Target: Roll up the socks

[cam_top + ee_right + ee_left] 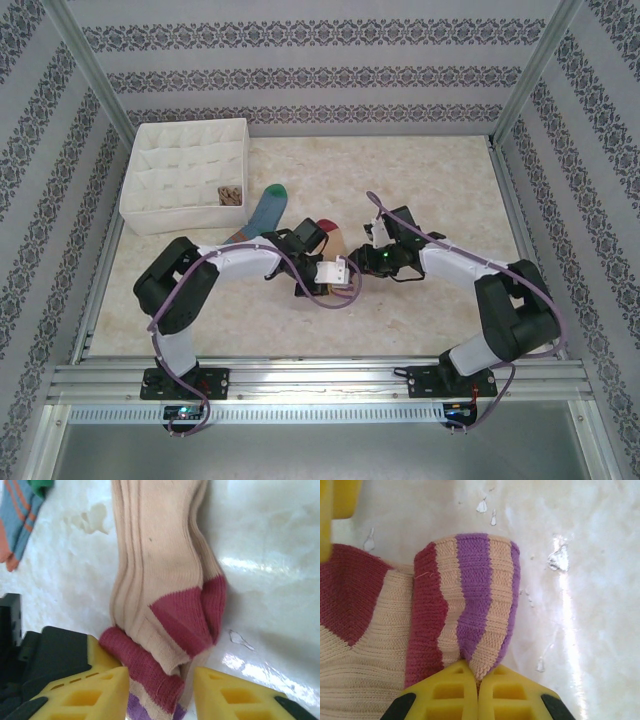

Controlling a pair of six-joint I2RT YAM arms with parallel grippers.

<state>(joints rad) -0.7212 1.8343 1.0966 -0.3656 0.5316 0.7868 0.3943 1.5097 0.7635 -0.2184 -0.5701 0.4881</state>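
Nearest the arm bases, the left claw [479,686] is shut tight on the tan sock [470,605], pinching the striped cuff where it has been folded back over the leg. Only the very edge of that fold sits between the yellow fingers [460,692]. Just past it, the right claw [160,692] has its fingers apart on either side of the same sock's folded end, the dark red band between them. One finger touches the cloth, but whether they actually press it I cannot tell. The tan sock lies flat mid-table between the two arms, with only this first turn made, so the rolling looks barely begun.

The likely trouble is the fold springing open, since the left grip is thin and ribbed knit tends to pull out of a pinch once it is turned. The two claws are also very close and could knock each other. The table [440,190] looks glossy, so the sock may slide instead of rolling.

Further off lies the blue sock [262,212], flat and unrolled. Farthest is the white box [150,215], with the brown diamond sock [231,193] in one compartment
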